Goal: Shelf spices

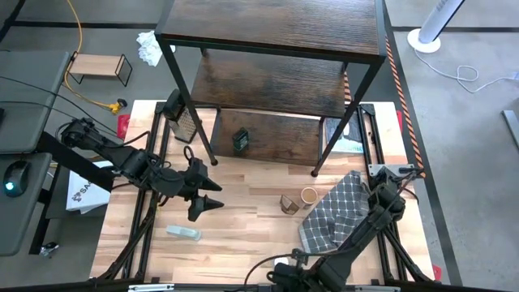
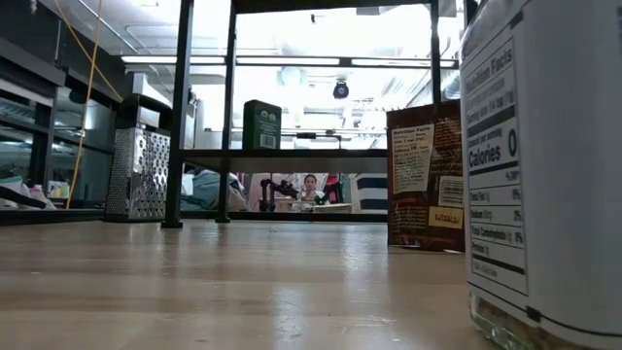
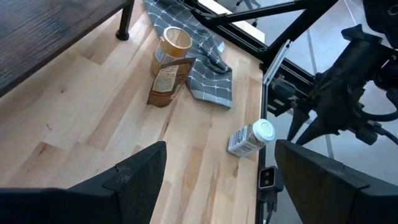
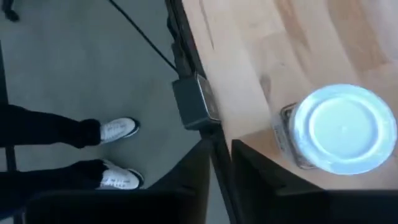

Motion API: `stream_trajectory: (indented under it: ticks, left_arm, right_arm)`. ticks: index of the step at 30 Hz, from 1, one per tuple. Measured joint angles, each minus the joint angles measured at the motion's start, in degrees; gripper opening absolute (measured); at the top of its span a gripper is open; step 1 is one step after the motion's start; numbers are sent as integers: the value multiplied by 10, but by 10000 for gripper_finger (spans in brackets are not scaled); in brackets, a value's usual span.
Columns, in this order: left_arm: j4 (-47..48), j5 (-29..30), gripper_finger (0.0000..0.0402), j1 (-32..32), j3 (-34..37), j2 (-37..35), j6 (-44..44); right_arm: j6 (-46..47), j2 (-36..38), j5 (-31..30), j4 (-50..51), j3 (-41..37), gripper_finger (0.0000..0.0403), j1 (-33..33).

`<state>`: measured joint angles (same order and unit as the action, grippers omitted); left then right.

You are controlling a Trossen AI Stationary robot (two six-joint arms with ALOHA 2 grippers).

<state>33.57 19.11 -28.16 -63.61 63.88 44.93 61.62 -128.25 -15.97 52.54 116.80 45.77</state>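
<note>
Spices waited: the empty right pincer should open and descend squarely over the white-capped jar point(image 3: 250, 138).

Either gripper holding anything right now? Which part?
Nothing held. Left gripper hangs open over bare table; right gripper is shut on nothing, beside the white-capped jar.

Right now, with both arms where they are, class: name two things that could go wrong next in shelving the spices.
1. The white-capped jar stands near the edge of the table, and the right claw is shut beside it, not around it; a nudge might tip it to the floor.
2. The packet and tan-lidded jar sit by the checked cloth; the open left claw may snag it.
</note>
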Motion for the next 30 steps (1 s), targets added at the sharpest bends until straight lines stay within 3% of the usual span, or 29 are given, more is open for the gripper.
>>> stream_trajectory:
  ticks: [8,23,27,30]
  left_arm:
    - [0,5,294,0,0,0,0]
    - [1,20,294,0,0,0,-31]
    - [1,21,294,0,0,0,-33]
    - [1,21,294,0,0,0,-41]
  right_arm:
    - [-33,0,-6,36,-5,16,-20]
    - [-66,1,-16,148,-4,14,-69]
    - [-76,1,11,153,33,14,-77]
    - [-30,4,43,189,82,25,-83]
